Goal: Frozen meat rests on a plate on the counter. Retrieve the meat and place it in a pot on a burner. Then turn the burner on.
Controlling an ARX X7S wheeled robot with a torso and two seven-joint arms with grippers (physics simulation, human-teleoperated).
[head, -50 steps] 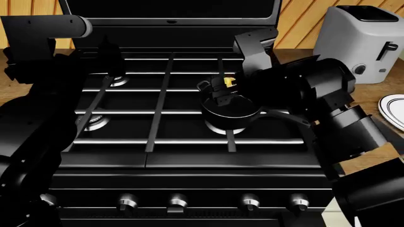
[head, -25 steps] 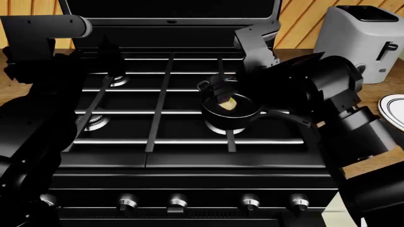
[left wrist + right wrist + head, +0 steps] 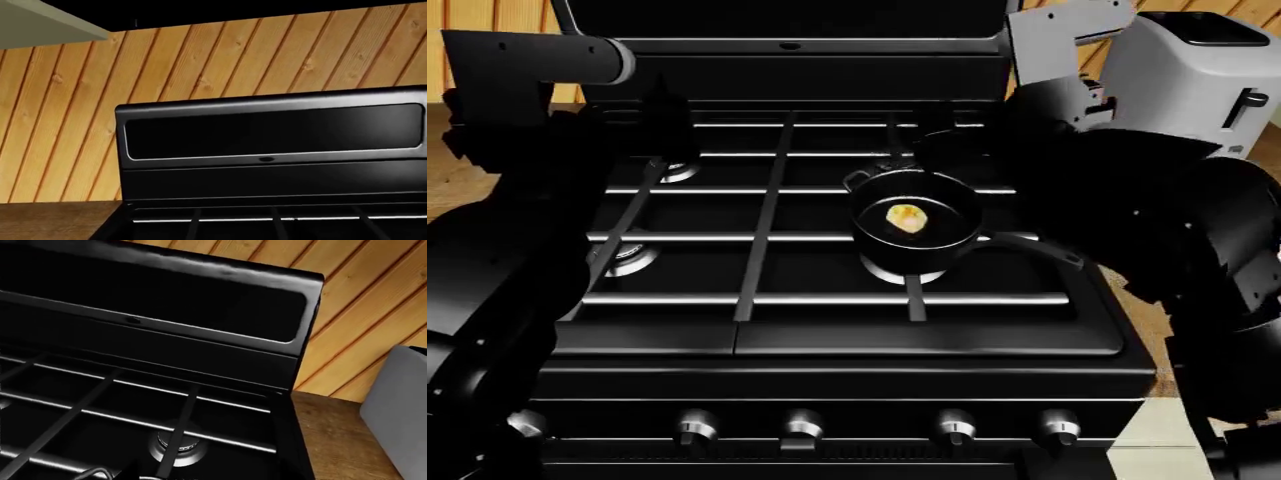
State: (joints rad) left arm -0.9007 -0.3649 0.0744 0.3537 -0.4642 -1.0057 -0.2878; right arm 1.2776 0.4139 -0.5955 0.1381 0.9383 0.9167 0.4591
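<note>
While the frozen meat (image 3: 906, 218) in the pot (image 3: 916, 235), right arm raised behind.

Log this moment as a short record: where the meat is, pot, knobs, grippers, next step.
meat: lying inside the pot
pot: on the front right burner, handle pointing right
knobs: row on the range front, none touched
left gripper: in view at left, over the range
right gripper: in view; arm raised behind the pot
toaster: on the counter, at right
next step: probably turn on the pot's burner

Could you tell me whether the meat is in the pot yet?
Yes: the meat lies inside the pot on the range.
</note>
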